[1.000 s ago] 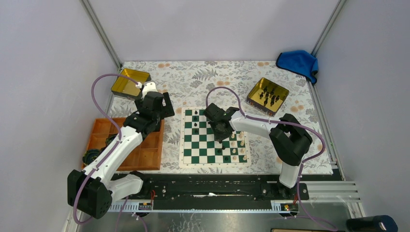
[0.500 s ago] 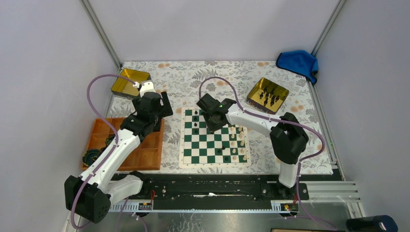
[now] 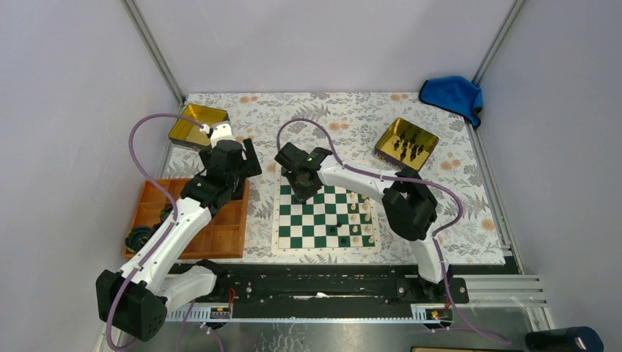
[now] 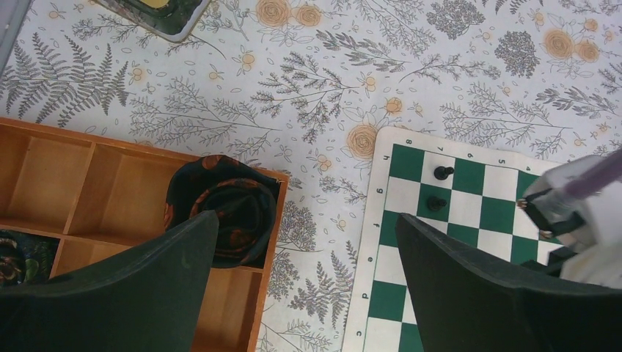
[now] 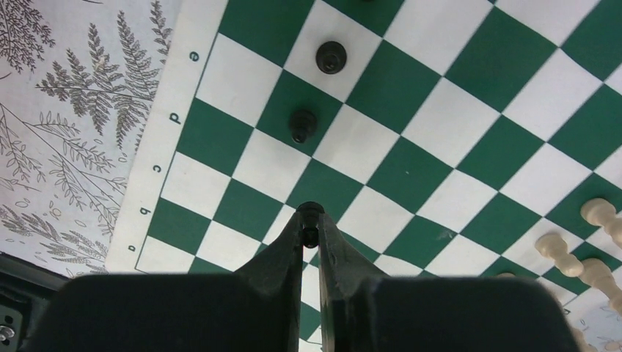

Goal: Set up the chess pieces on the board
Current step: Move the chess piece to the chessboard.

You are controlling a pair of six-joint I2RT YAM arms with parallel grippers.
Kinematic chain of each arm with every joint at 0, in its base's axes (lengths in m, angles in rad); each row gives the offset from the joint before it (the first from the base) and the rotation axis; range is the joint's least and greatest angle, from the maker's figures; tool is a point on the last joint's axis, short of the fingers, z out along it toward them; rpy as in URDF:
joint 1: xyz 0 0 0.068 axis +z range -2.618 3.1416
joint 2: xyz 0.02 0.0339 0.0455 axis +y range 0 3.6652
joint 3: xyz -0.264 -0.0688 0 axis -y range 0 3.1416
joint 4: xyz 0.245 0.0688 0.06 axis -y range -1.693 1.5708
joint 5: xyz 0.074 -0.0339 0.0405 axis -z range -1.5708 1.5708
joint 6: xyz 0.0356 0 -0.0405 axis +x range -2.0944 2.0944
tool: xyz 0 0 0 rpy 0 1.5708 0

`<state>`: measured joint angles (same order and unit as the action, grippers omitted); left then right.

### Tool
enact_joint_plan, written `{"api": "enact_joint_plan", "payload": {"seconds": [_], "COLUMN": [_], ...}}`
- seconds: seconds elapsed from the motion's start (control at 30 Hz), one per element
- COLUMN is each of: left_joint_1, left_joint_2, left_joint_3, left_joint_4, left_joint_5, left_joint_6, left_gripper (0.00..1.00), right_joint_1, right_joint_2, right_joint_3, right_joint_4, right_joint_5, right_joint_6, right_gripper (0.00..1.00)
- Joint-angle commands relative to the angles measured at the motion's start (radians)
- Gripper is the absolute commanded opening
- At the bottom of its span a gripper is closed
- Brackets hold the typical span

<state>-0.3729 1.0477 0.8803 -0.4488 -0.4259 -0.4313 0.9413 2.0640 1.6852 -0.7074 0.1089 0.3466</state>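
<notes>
A floral tablecloth (image 3: 330, 117) covers the table. At its middle lies the board (image 3: 308, 224), a green-and-white checked mat. Left of it sits an orange wooden tray (image 3: 220, 235), with a dark patterned bundle (image 4: 227, 209) in one compartment. A blue cloth (image 3: 451, 95) lies in the far right corner.

Two gold tins stand further back. The left tin (image 3: 196, 125) is behind the tray. The right tin (image 3: 387, 134) holds a cluster of black pieces (image 3: 407, 145) (too small to tell apart).

The left gripper (image 4: 306, 224) hangs with its fingers spread wide and nothing between them, over the tray's corner and the cloth beside the board's left edge.

The right gripper (image 5: 311, 220) reaches across the board's far left part, its fingertips pressed onto a small black piece (image 5: 311, 211) — whether that piece touches the square below, I cannot tell. Just beyond it, two more black pawns (image 5: 303, 125) stand on neighbouring squares near the lettered edge. Cream pieces (image 5: 561, 249) stand in two rows along the board's right side.
</notes>
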Motion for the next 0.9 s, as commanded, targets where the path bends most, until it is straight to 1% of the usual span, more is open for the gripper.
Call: {"api": "enact_joint_plan", "payload": {"seconds": [0.0, 0.43, 0.87], "left_joint_1": [0.005, 0.011, 0.012], "left_joint_2": [-0.029, -0.084, -0.089], "left_joint_3": [-0.002, -0.009, -0.009], "left_joint_4": [0.035, 0.014, 0.012], "left_joint_5": [-0.012, -0.051, -0.052], "left_joint_6": [0.014, 0.026, 0.028], "left_gripper": [0.99, 0.99, 0.99], "right_joint_1": [0.023, 0.055, 0.057], "right_joint_2": [0.045, 0.144, 0.180], "right_joint_3": [0.089, 0.191, 0.184], "right_joint_4": [-0.047, -0.073, -0.053], "right_joint_5": [-0.028, -0.041, -0.029], "right_joint_6": [-0.023, -0.038, -0.050], "right_gripper": [0.03, 0.03, 0.03]}}
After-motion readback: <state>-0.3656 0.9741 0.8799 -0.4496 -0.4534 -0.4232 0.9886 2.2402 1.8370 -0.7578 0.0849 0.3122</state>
